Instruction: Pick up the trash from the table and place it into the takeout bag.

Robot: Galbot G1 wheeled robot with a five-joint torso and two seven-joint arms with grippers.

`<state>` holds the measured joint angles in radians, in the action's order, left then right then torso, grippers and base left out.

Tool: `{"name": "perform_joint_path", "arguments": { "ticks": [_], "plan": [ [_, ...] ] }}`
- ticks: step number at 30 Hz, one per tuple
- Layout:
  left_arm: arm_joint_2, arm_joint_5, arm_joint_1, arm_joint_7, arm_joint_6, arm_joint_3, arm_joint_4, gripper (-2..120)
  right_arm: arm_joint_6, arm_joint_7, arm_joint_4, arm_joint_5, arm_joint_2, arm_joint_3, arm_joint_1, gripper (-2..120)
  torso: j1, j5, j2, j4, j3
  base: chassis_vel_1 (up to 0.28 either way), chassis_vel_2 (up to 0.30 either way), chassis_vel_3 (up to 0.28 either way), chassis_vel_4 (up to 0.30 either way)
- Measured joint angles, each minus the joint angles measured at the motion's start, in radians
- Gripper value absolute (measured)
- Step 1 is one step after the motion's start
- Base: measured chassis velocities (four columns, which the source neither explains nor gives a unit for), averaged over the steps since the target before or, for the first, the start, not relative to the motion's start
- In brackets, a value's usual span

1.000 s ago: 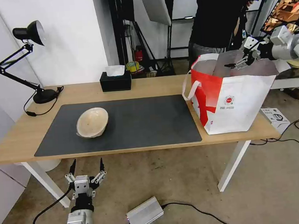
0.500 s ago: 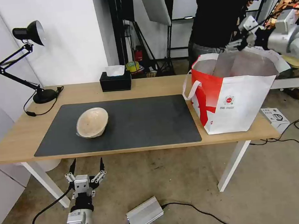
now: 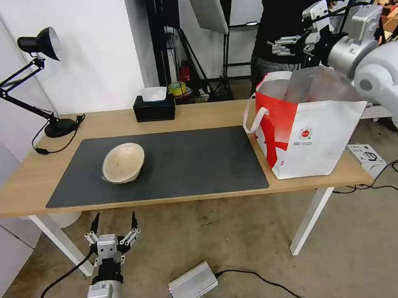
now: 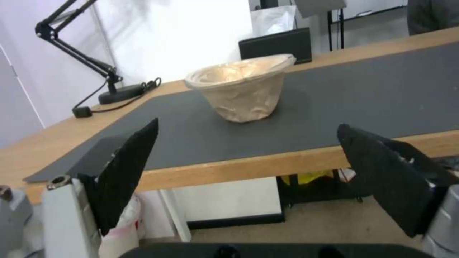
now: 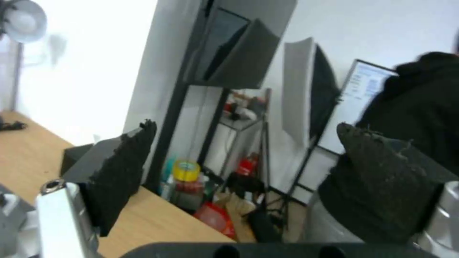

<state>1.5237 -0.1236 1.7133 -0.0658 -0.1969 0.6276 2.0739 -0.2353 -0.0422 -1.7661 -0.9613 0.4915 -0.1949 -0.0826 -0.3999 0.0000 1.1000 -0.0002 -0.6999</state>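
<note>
From where I'm steering, one piece of trash is left on the table (image 3: 196, 114): the beige bowl (image 3: 122, 162), sitting on the left part of the dark mat (image 3: 195, 163), tilted a little on its side. In the left wrist view it sits past the near table edge, roughly centred between that gripper's pads.

The takeout bag (image 3: 306, 133) stands upright at the right end of the table, its mouth open and foil lining showing. I can't see down to its bottom, so I judge rather than know that the cup and the white bowl are inside; neither is anywhere on the tabletop.

My right gripper (image 3: 298, 44) is raised above the far rim of the bag, out in front of a person standing behind the table. Its fingers are spread apart and nothing sits between them; the right wrist view confirms the empty gap, looking toward the shelves and stands at the back of the room.

My left gripper (image 3: 114, 224) is parked low, below the near table edge on the left, pointing up toward the bowl, fingers wide apart and empty.

So I'd put the job around two thirds done: the beige bowl remains to be lifted and carried right into the bag. The black tissue box (image 3: 154, 107) at the far edge stays put.
</note>
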Motion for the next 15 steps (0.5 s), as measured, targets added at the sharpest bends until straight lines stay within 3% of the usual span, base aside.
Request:
{"name": "perform_joint_path", "arguments": {
  "ticks": [4,7,8,12,15],
  "plan": [
    [0.001,0.0,0.001,-0.001,-0.001,0.002,0.0,100,0.021,-0.03,-0.031,0.02,-0.033,0.053,-0.063,98,0.0,-0.0001,0.0,0.0001,0.0,0.0,0.0,0.0,0.0],
    [0.006,0.001,0.001,-0.001,-0.007,0.004,0.0,100,0.082,-0.11,-0.092,0.089,-0.091,0.208,-0.266,99,0.0,0.0,0.0,0.0001,0.0,0.0,0.0,0.0,0.0],
    [0.006,0.001,0.001,-0.001,-0.007,0.004,0.0,100,0.082,-0.11,-0.092,0.089,-0.091,0.208,-0.266,99,0.0,0.0,0.0,0.0001,0.0,0.0,0.0,0.0,0.0],
    [0.011,0.001,0.006,-0.001,-0.009,0.007,0.0,100,0.101,-0.183,-0.166,0.171,-0.072,0.423,-0.561,99,0.0,-0.0002,0.0,0.0,0.0,0.0,0.0,0.0,0.0],
    [0.015,0.0,0.012,-0.002,-0.012,0.013,0.001,100,0.115,-0.218,-0.197,0.217,-0.038,0.471,-0.671,99,0.0,0.0004,0.0,-0.0001,0.0,0.0,0.0,0.0,0.0]
  ]
}}
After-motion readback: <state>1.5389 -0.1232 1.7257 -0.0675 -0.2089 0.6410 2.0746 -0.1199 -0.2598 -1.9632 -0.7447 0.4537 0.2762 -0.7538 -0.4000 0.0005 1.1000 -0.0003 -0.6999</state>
